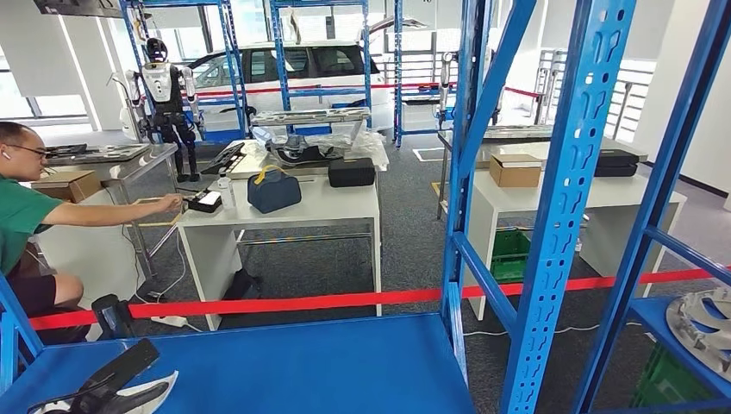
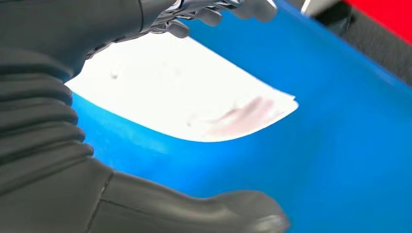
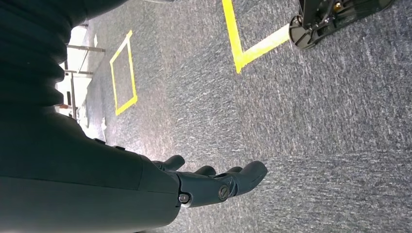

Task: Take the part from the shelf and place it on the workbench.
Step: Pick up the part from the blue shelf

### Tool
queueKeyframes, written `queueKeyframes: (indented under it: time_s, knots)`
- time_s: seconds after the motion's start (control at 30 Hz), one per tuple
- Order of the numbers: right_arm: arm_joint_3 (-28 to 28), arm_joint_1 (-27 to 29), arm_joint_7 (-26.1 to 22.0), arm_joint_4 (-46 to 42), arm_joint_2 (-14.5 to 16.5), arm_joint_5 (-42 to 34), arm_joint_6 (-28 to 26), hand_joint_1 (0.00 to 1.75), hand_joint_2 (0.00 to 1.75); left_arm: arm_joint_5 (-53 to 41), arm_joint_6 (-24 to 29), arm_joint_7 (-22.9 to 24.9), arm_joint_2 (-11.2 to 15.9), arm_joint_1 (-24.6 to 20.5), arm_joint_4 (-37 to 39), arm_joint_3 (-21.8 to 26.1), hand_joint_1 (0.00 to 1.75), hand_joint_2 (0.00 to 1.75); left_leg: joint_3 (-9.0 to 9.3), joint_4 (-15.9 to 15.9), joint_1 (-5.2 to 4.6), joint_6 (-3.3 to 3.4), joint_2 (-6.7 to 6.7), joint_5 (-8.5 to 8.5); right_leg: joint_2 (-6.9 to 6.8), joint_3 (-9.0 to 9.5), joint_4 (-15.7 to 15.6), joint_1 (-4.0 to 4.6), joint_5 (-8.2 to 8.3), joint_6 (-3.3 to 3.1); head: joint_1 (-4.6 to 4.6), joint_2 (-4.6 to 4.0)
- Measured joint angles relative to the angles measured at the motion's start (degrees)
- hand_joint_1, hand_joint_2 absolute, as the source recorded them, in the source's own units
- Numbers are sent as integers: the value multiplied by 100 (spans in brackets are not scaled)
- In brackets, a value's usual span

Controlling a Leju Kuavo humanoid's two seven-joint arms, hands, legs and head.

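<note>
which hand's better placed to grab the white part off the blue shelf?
Left, probably. The left hand is already over the blue shelf, right at the white part. The right hand hangs open over grey carpet, away from the shelf.

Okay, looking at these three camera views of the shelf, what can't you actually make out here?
- White part: head view cuts it off at the bottom edge; left hand covers much of it.
- Left hand's hold on the part: left wrist view shows fingers at its edge; contact unclear.
- Silver part on the next shelf: cut off by the head view's right edge.
- Right hand: hangs over grey carpet, holding nothing.
</note>
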Motion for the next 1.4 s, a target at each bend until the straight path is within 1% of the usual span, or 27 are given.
queueKeyframes:
  time_s: [0.1,0.33,0.47,0.73,0.97,1.07,1.2,1.4]
  knots:
    - [-10,0,2,0,0,29,14,0,175,-73,-227,94,92,10,6,81,0,175,0,4,-1,8,-1,-5,0,7,-9,-1,2,4,1,0]
    - [-29,-1,-50,0,0,67,59,0,175,-625,-385,438,251,93,22,78,0,175,2,8,-2,19,-1,-13,-1,14,-16,-1,1,6,0,0]
    - [-36,-2,-46,0,0,69,59,0,175,-922,-371,551,309,114,27,-27,0,175,2,9,-2,19,-2,-13,-2,15,-18,-1,1,6,-2,0]
    - [-84,-2,-28,0,0,72,59,0,175,-1164,-311,622,341,131,28,-196,0,175,3,9,-2,20,-2,-13,-3,16,-20,-1,2,7,-2,0]
    - [-124,-2,23,0,0,84,59,0,175,-1664,-216,750,350,158,41,-597,0,175,3,9,-2,20,-2,-14,-3,16,-21,-1,2,7,-1,1]
    - [-128,-2,26,0,0,83,57,0,175,-1976,-7,767,350,179,41,-798,0,175,3,9,-2,20,-2,-14,-3,16,-22,-1,2,7,-2,1]
    - [-132,-3,20,0,0,87,52,0,175,-2568,363,837,331,218,47,-1264,0,175,3,10,-3,21,-2,-14,-3,17,-24,-2,2,7,-1,0]
    - [-134,-5,26,0,0,143,50,0,175,-2997,496,969,242,358,62,-1856,0,175,4,10,-5,26,-1,-18,-2,17,-25,-3,2,8,-1,0]
